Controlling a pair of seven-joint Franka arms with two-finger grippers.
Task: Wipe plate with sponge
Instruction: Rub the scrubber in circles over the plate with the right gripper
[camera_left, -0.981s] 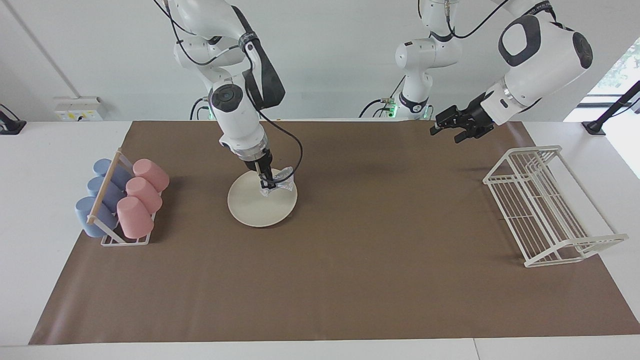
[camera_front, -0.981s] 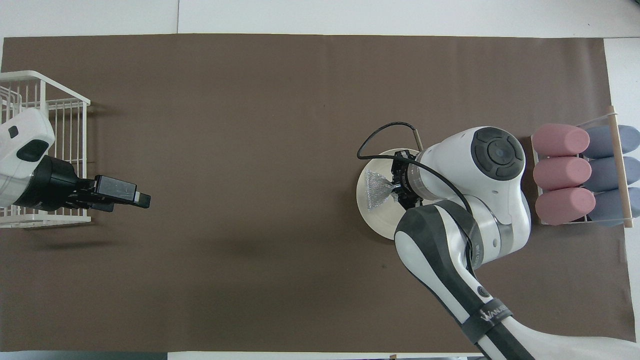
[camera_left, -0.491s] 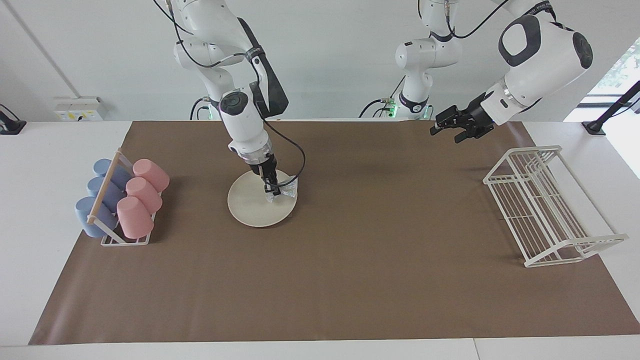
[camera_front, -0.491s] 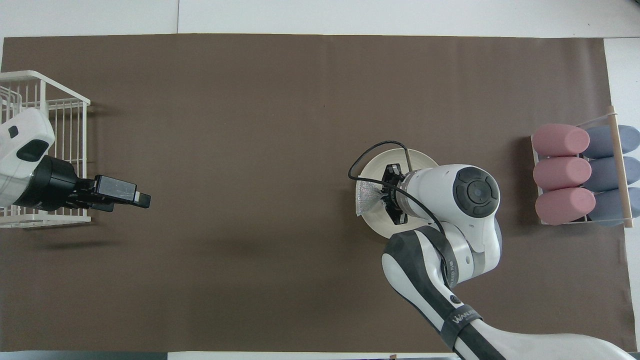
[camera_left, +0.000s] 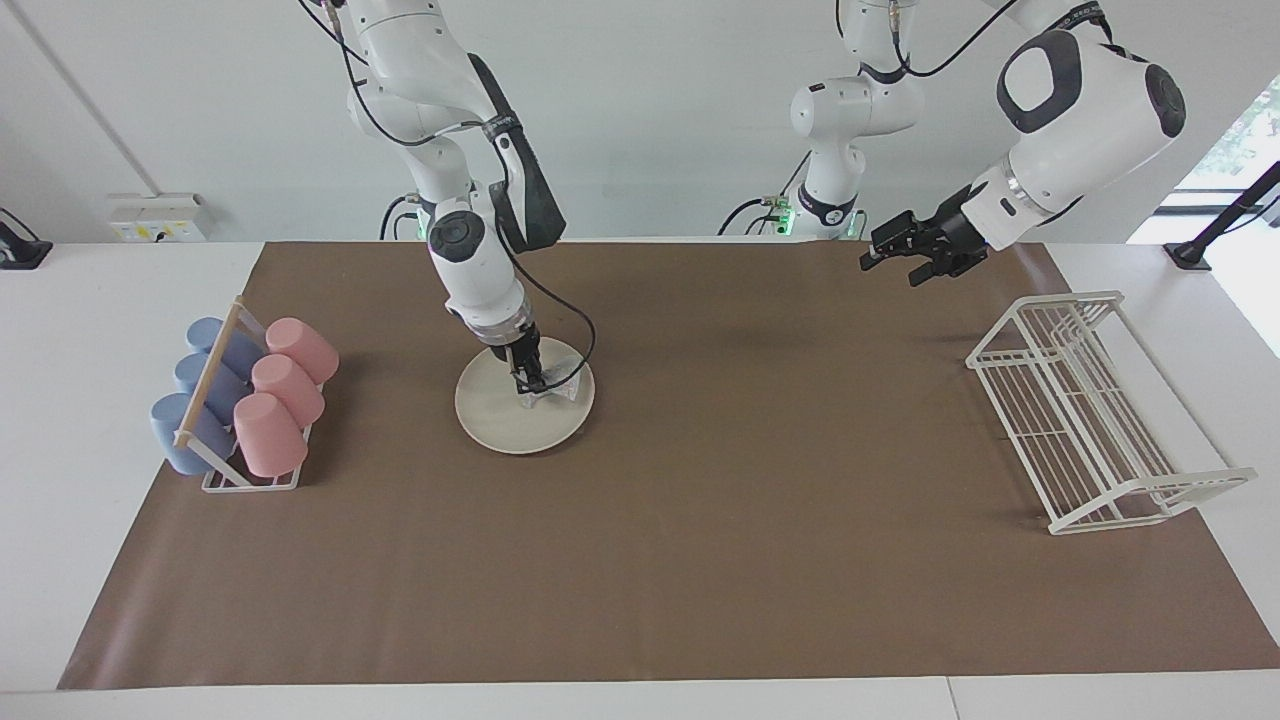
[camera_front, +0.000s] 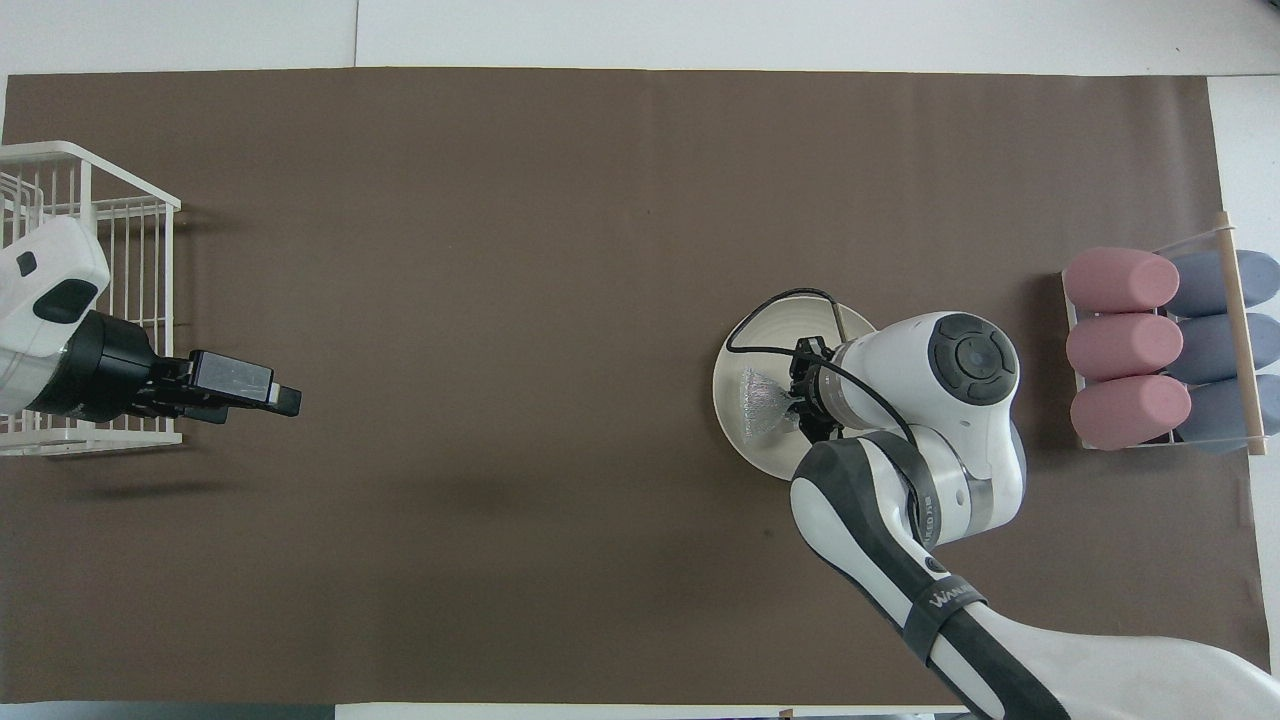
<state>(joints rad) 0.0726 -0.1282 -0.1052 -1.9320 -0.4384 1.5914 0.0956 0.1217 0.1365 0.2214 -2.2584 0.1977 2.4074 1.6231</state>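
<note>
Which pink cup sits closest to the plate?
The pink cup nearest the robots, the end one of the three pink cups in the cup rack. It lies closest to the plate; the other two pink cups sit farther away.

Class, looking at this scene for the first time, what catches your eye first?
The right gripper presses a silvery sponge onto the cream plate, beside a rack of pink and blue cups. The left gripper hangs open over the mat, near the white wire rack.

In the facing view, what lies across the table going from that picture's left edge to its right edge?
Cup rack with blue and pink cups → plate → sponge held on it by the right gripper → left gripper → white wire rack.
</note>
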